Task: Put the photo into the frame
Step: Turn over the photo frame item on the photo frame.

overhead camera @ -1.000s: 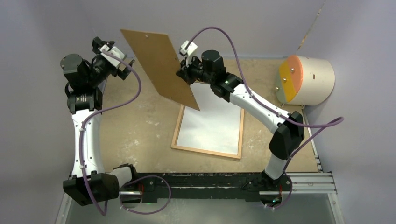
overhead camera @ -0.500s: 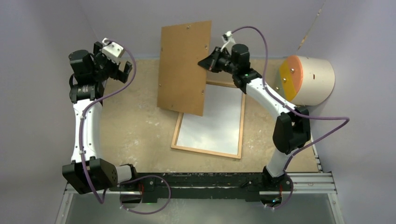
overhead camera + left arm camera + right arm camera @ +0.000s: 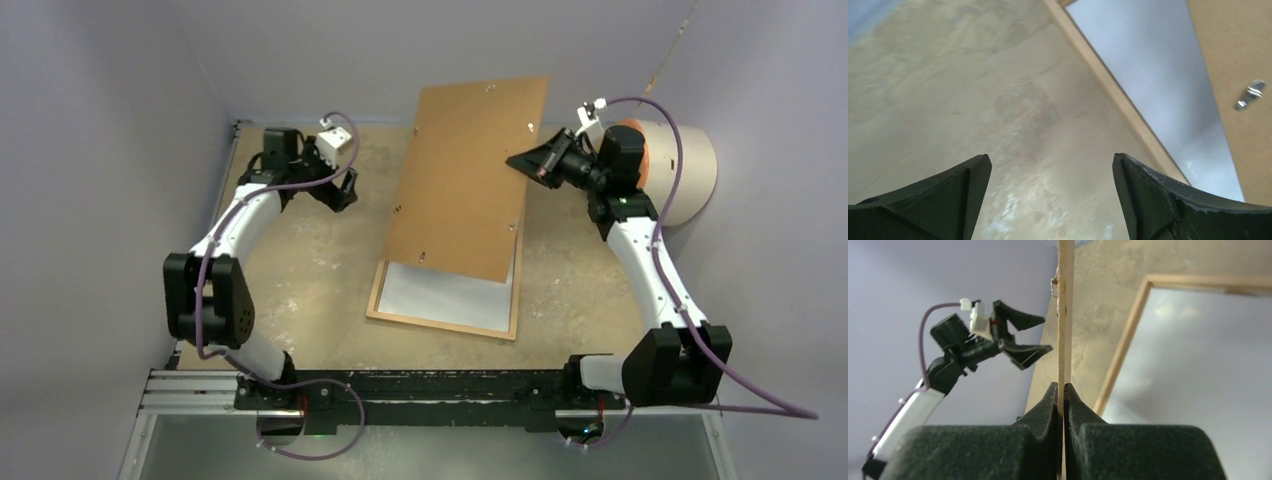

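Right end effector point(image 3: 518, 161) clamps brown backing board point(image 3: 462, 180) at right edge, board tilted above frame point(image 3: 440, 325) on tabletop point(image 3: 300, 280). Left end effector point(image 3: 338, 196) spread wide, empty, left of frame.

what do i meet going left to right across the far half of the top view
left gripper → brown backing board → right gripper, shut on the board's right edge → cream drum. The frame is left out: the board overlaps it.
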Controlling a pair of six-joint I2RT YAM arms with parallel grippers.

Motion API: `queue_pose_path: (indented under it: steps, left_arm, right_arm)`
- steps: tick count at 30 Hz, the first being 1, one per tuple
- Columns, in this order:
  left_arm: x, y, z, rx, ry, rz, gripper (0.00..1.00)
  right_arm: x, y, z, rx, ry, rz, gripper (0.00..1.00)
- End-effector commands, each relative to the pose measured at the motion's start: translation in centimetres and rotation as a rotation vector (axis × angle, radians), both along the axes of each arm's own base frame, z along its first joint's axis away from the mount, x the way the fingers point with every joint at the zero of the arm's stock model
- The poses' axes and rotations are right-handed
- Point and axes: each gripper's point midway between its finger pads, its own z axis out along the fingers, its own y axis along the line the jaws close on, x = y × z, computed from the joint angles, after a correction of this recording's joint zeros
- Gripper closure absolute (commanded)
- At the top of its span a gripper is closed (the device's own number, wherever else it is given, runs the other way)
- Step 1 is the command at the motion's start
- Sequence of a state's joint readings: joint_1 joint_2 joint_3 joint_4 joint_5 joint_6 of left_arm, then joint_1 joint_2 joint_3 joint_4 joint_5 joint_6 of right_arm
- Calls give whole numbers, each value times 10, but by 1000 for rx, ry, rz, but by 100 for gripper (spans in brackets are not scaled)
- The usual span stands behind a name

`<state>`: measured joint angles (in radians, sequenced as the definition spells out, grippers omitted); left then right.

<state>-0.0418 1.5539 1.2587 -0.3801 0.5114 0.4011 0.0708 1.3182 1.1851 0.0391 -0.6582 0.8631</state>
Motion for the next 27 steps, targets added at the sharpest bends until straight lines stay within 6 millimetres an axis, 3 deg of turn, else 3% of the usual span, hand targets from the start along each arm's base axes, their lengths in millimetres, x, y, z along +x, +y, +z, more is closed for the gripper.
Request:
queue_pose_path:
  steps: [1,6,8,15,27]
  left_arm:
    - [12,-36,-27,-25,61,-41,2]
    - [24,-45,-49,-60,97,-54,2]
    - [24,-43,-57,-49,101,-53,2]
    - [15,-36,-79,3,113,-63,4]
    - [-3,-22,-95,91,137,-65,4]
  right_arm:
    - [-43,-7,-22,41,111,113,100]
    - [-63,-15,-53,70,189,177,100]
    - [-62,-16,-59,78,202,186,100]
    - [-40,-17,-75,72,221,205,100]
    - [-9,-19,-115,120,262,158,100]
